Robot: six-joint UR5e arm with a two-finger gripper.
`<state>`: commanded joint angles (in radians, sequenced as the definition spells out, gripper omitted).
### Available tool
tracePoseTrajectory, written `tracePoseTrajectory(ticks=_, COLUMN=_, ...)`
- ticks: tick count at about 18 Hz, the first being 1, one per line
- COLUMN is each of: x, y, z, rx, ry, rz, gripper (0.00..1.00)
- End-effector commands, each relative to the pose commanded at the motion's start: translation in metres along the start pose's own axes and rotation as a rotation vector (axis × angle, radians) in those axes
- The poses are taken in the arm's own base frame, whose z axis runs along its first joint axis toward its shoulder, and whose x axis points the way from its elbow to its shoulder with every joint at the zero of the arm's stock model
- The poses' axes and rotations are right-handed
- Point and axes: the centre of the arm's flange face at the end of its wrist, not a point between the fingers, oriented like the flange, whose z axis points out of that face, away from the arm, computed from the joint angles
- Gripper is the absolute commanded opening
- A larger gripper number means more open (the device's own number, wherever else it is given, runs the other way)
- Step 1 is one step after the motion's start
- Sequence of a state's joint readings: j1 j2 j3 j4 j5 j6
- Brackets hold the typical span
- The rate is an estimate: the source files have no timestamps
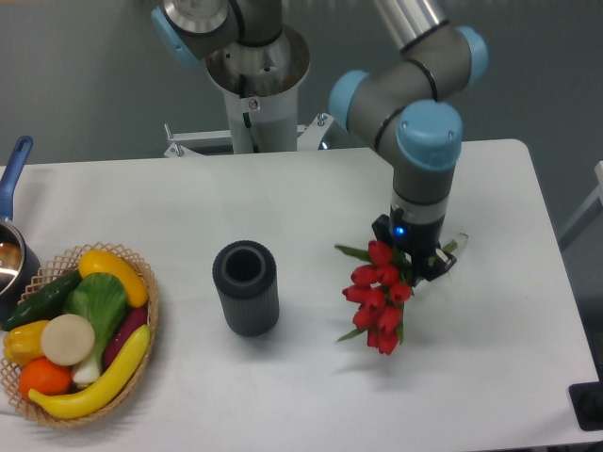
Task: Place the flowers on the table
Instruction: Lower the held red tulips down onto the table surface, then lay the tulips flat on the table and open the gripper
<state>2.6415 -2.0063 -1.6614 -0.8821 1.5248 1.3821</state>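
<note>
- One bunch of flowers (pixel 379 298) hangs buds-down above the table (pixel 490 311), right of the vase (pixel 246 287).
- We see the gripper (pixel 426 262) pinching its stems.
- We judge it light, floppy, fragile; hold stems, not buds.

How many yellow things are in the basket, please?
3: a long banana along the front rim, a yellow one at the back, another at the left. Others may be hidden.
</note>
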Motion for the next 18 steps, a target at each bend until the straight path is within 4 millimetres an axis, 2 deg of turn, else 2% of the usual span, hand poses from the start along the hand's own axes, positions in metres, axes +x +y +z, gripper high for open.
tracePoseTrajectory(ticks=3, x=-0.011, y=-0.002, z=0.008, rx=0.000, ry=0.000, rz=-0.009, gripper=0.39)
tracePoseTrajectory(ticks=6, x=-0.007, y=-0.013, z=0.017, rx=0.000, ry=0.010, rz=0.007, gripper=0.39)
tracePoseTrajectory(ticks=13, x=-0.005, y=-0.017, z=0.029, rx=-0.002, ry=0.027, rz=0.000, gripper=0.42)
tracePoseTrajectory(ticks=16, x=-0.002, y=-0.022, z=0.029, rx=0.002, ry=0.029, rz=0.009, gripper=0.59)
tracePoseTrajectory(ticks=17, x=-0.003, y=-0.022, z=0.028, rx=0.003, ry=0.026, rz=0.015, gripper=0.80)
tracePoseTrajectory(ticks=18, x=-0.003, y=-0.022, z=0.025, rx=0.005, ry=0.018, rz=0.017, gripper=0.92)
